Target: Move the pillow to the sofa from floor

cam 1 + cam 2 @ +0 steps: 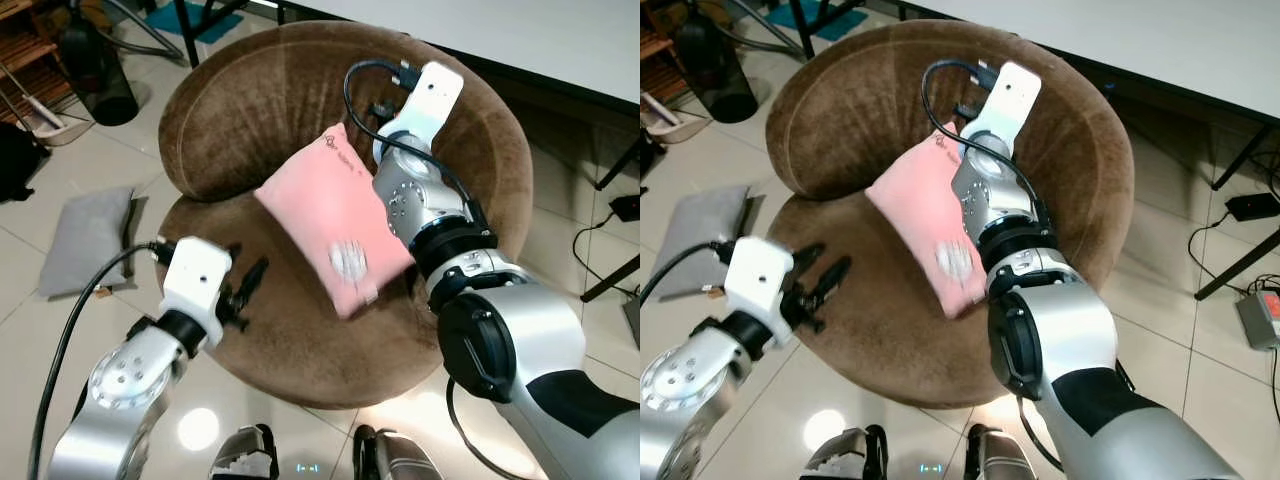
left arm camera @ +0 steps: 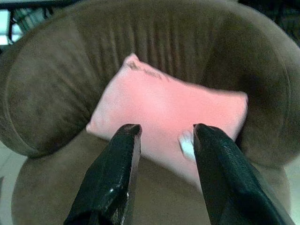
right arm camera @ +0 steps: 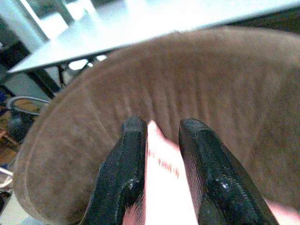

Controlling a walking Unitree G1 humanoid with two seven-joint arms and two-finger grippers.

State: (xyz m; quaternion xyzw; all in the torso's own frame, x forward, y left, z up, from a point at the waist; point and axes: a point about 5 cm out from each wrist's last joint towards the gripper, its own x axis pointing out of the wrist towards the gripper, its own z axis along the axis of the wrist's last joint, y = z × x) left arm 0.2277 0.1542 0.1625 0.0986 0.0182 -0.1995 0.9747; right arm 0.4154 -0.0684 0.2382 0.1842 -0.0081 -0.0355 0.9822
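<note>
Left gripper (image 2: 161, 133) points at the pink pillow (image 2: 168, 117), its two black fingers (image 2: 112, 183) spread apart with a clear gap, nothing between them. Pillow lies on the brown sofa (image 2: 56, 89), tilted, leaning against the ribbed backrest, one corner up. Small white patch (image 2: 186, 145) on the pillow near one fingertip. Curved sofa back wraps around behind the pillow; seat cushion below.

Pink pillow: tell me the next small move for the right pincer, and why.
Probably draw the right pincer back. The pink pillow already lies on the brown sofa's seat, leaning against the backrest, and the right wrist view shows the fingers apart, not gripping the pillow's upper corner. The left pincer hovers open over the seat, apart from the pillow.
</note>
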